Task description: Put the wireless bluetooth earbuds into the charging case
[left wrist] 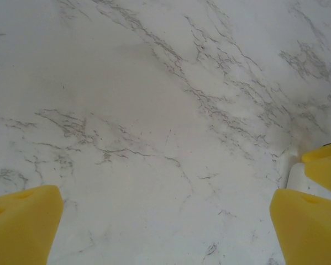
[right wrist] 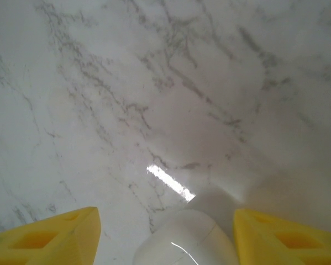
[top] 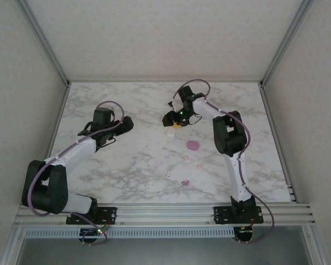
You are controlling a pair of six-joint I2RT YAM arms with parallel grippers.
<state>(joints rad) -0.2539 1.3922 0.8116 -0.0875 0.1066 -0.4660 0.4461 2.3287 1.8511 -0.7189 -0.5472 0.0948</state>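
Toward the table's (top: 99,165) left side, our left gripper (left wrist: 165,196) hangs open over bare marble, holding nothing. Near the middle, our right gripper (top: 176,124) straddles the white charging case (right wrist: 182,240), fingers spread and not yet touching it. We judge the grasp is not yet made. Next we must close squarely on its smooth, rounded sides. Its lid looks shut, so we see nothing inside. The earbuds (top: 186,158) lie loose toward the near edge, beside a closed-looking purple case (top: 193,145).

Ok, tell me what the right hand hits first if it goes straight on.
Likely the white charging case, lying between the fingers of the open right hand; beyond it, just the marble table.
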